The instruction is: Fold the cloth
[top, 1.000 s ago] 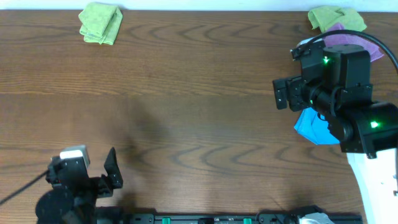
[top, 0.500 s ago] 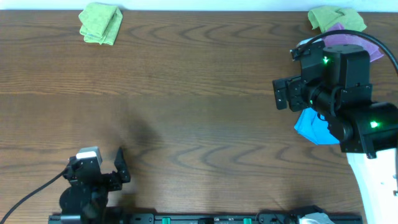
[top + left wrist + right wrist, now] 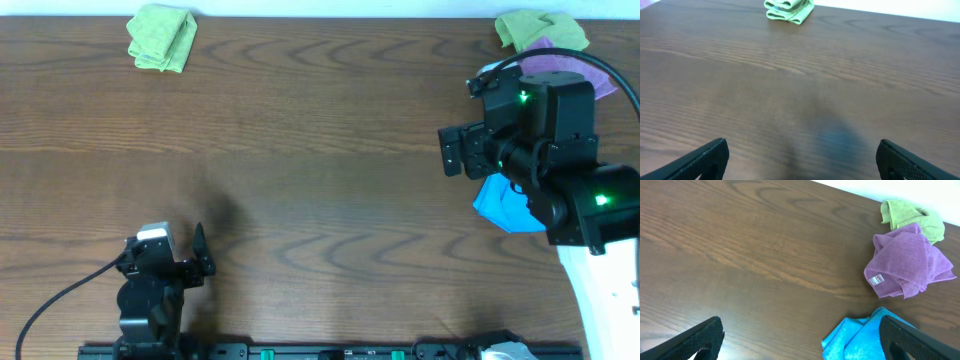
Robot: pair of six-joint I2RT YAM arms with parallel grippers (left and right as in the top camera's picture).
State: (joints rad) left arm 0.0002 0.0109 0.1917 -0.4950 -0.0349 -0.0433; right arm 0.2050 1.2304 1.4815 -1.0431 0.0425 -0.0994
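The cloth (image 3: 162,37) is lime green and lies folded into a small bundle at the table's far left; the left wrist view shows it far ahead at the top (image 3: 789,10). My left gripper (image 3: 176,260) sits low by the front edge, far from the cloth. It stands open (image 3: 800,161) over bare wood, holding nothing. My right gripper (image 3: 452,150) hovers at the right side, open (image 3: 805,342) and holding nothing. Its right finger (image 3: 912,342) sits in front of a blue cloth.
A second green cloth (image 3: 530,28) lies crumpled at the far right corner, with a purple cloth (image 3: 565,62) beside it. A blue cloth (image 3: 505,205) lies partly under the right arm. The table's far edge runs just behind the cloths.
The left arm has slid to the right along the front edge and turned a little, its jaws still open. The right arm and all cloths have stayed put.
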